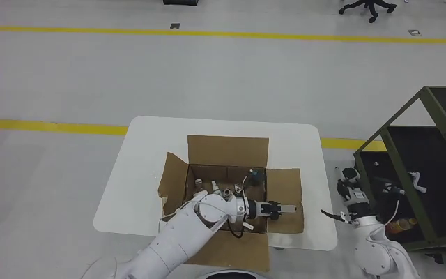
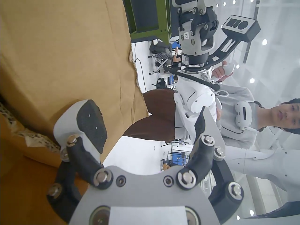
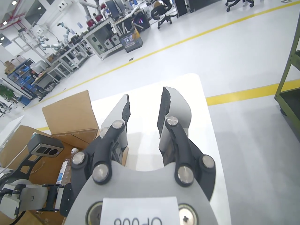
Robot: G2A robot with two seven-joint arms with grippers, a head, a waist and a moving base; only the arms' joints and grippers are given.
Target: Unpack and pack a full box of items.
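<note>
An open cardboard box (image 1: 226,150) stands in the middle of the white table (image 1: 146,160). Inside it I see bottles (image 1: 208,185) and a dark item (image 1: 256,174). My left gripper (image 1: 284,208) is over the box's right flap (image 2: 58,47), open with nothing between its fingers (image 2: 91,125). My right gripper (image 1: 347,176) hangs just off the table's right edge, open and empty (image 3: 145,108). From the right wrist I see the box (image 3: 68,118) and a clear bottle (image 3: 63,169) in it.
A green cart (image 1: 401,132) with small items on its dark shelf stands close to the right of my right arm. A person stands behind the right arm (image 2: 194,47) in the left wrist view. Bare table lies left of and behind the box.
</note>
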